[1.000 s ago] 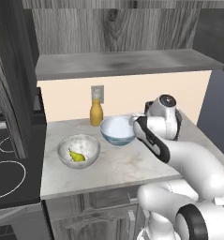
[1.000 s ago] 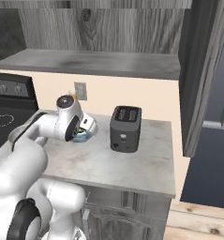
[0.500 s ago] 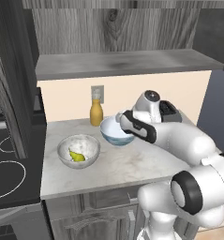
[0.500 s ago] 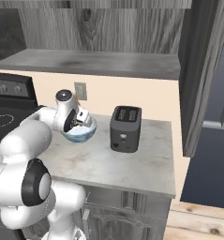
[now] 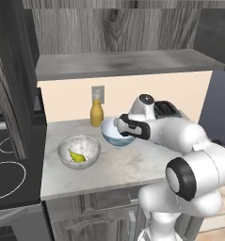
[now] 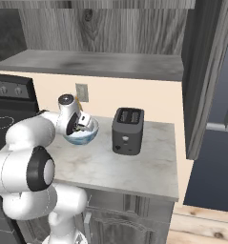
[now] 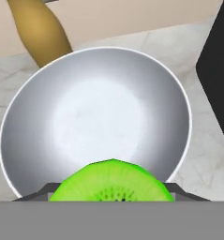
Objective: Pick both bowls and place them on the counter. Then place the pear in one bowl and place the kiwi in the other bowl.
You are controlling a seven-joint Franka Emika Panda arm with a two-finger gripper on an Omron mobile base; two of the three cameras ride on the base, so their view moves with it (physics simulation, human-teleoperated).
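Kiwi clamped in pincer, poised over blue-patterned bowl near bench back edge. Pear inside marbled bowl toward left edge. Toaster, orange bottle, grey shelf above.

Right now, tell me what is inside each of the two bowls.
The marbled bowl holds the pear. The blue-patterned bowl is bare inside; the kiwi sits in the jaws above its near rim, hiding a little of it.
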